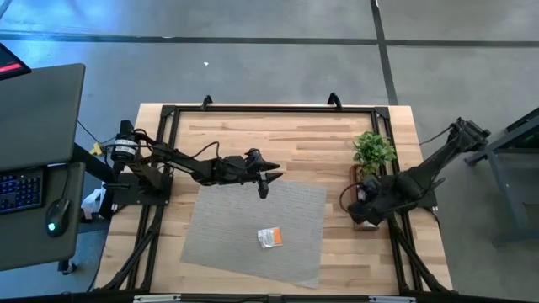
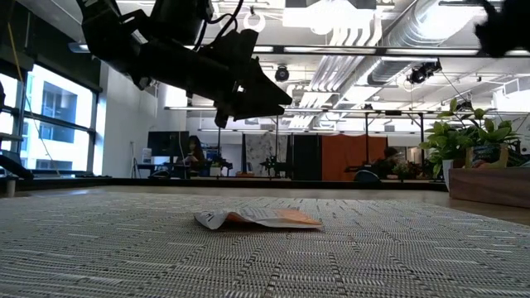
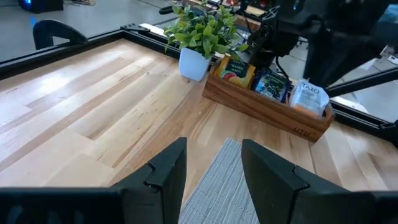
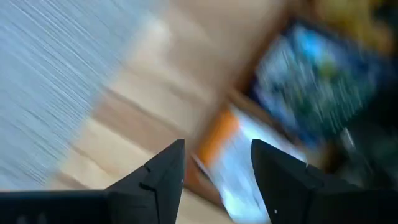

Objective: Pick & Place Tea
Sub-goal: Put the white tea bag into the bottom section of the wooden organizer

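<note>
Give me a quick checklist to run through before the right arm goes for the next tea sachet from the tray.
1. Right end effector open, nothing between its fingers: ok.
2. Right end effector over the wooden tray: ok, it hovers at the tray's near end.
3. Sachets left in the tray: ok, several stand upright.
4. Sachet on the grey mat lies flat and apart from the tray: ok.
5. Left end effector out of the way: ok, at the mat's far edge, open.
6. Which sachet is lined up: cannot tell.

Readable text on the white sachet in the tray: TAZO.
</note>
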Tool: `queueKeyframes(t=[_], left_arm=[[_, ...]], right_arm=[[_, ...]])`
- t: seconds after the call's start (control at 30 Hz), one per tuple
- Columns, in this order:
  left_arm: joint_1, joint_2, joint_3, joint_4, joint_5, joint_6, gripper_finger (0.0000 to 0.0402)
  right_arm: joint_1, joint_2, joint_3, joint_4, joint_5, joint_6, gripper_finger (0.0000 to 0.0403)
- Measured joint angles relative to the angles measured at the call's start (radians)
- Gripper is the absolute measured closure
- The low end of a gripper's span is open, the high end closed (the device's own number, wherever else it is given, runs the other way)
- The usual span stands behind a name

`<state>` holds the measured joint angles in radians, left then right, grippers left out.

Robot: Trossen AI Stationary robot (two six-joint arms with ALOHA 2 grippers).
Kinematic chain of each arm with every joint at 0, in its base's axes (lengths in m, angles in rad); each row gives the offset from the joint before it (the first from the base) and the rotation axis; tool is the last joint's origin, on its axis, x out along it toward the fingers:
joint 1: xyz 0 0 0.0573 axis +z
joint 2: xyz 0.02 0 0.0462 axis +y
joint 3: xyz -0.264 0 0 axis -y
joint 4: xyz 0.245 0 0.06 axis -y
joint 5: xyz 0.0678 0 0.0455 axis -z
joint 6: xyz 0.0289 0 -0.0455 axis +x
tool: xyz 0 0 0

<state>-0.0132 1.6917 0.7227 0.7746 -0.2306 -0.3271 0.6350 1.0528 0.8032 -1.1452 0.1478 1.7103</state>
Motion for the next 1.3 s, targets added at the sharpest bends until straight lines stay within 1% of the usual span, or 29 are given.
queueKeyframes(t=[0.1, 0.17, 0.23, 0.27, 0.33, 0.4, 0.47, 0.53, 0.57, 0.63, 0.73, 0.77, 0.83, 0.9, 0.97, 1.03, 1.07, 1.1, 1.17, 1.23, 1.3], left_arm=[[0.0, 0.0, 0.0, -0.001, 0.006, 0.0, 0.0249], [0.0, 0.0, 0.0, -0.003, 0.034, -0.021, 0.0249], [0.0, 0.0, 0.0, -0.004, 0.077, -0.048, 0.0249], [0.0, 0.0, 0.0, -0.004, 0.093, -0.047, 0.0249], [0.0, 0.0, 0.0, -0.007, 0.092, -0.011, 0.0249], [0.0, 0.0, 0.0, -0.01, 0.046, 0.035, 0.0249], [0.0, 0.0, 0.0, -0.03, -0.005, 0.041, 0.0249], [0.001, 0.0, 0.0, -0.047, -0.021, 0.041, 0.0249], [0.001, 0.0, 0.0, -0.049, -0.009, 0.036, 0.0249], [0.0, 0.0, 0.0, -0.051, 0.05, 0.027, 0.0249], [0.0, 0.0, 0.0, -0.051, 0.176, 0.026, 0.0249], [0.0, 0.0, 0.0, -0.052, 0.235, 0.026, 0.0249], [0.001, -0.014, 0.0, -0.074, 0.396, 0.015, 0.0249], [0.0, -0.031, 0.002, -0.087, 0.549, -0.078, 0.0249], [-0.001, -0.039, 0.003, -0.152, 0.677, -0.213, 0.025], [-0.02, -0.04, 0.0, -0.24, 0.784, -0.333, 0.025], [-0.042, -0.04, 0.0, -0.288, 0.811, -0.381, 0.025], [-0.074, -0.04, 0.0, -0.332, 0.825, -0.416, 0.025], [-0.153, -0.039, 0.0, -0.419, 0.818, -0.463, 0.025], [-0.221, -0.039, -0.001, -0.47, 0.763, -0.506, 0.025], [-0.269, -0.039, 0.0, -0.492, 0.659, -0.554, 0.025]], right_arm=[[0.0, -0.013, 0.0, 0.1, 0.213, -0.083, 0.0228], [0.0, -0.008, 0.0, 0.187, 0.366, -0.181, 0.0232], [0.0, 0.007, 0.0, 0.29, 0.487, -0.302, 0.0237], [-0.001, 0.017, 0.0, 0.346, 0.532, -0.385, 0.024], [-0.002, 0.046, 0.0, 0.454, 0.594, -0.57, 0.0246], [-0.014, 0.084, 0.0, 0.568, 0.614, -0.725, 0.0251], [-0.037, 0.135, 0.0, 0.701, 0.586, -0.857, 0.0253], [-0.063, 0.2, 0.0, 0.836, 0.507, -0.988, 0.0254], [-0.076, 0.235, 0.0, 0.897, 0.461, -1.052, 0.0253], [-0.104, 0.316, 0.0, 1.02, 0.378, -1.16, 0.0254], [-0.156, 0.446, 0.0, 1.179, 0.26, -1.247, 0.0258], [-0.175, 0.493, 0.0, 1.237, 0.225, -1.26, 0.026], [-0.209, 0.576, 0.0, 1.346, 0.14, -1.283, 0.0264], [-0.238, 0.641, 0.0, 1.447, 0.044, -1.328, 0.0268], [-0.257, 0.698, 0.002, 1.533, -0.01, -1.358, 0.0274], [-0.27, 0.748, 0.001, 1.595, -0.021, -1.394, 0.0281], [-0.272, 0.772, 0.001, 1.622, -0.03, -1.42, 0.0284], [-0.276, 0.796, 0.001, 1.643, -0.039, -1.451, 0.0287], [-0.277, 0.848, 0.001, 1.676, -0.053, -1.504, 0.0292], [-0.269, 0.895, 0.0, 1.69, -0.052, -1.55, 0.0299], [-0.264, 0.929, 0.008, 1.707, -0.032, -1.586, 0.0306]])
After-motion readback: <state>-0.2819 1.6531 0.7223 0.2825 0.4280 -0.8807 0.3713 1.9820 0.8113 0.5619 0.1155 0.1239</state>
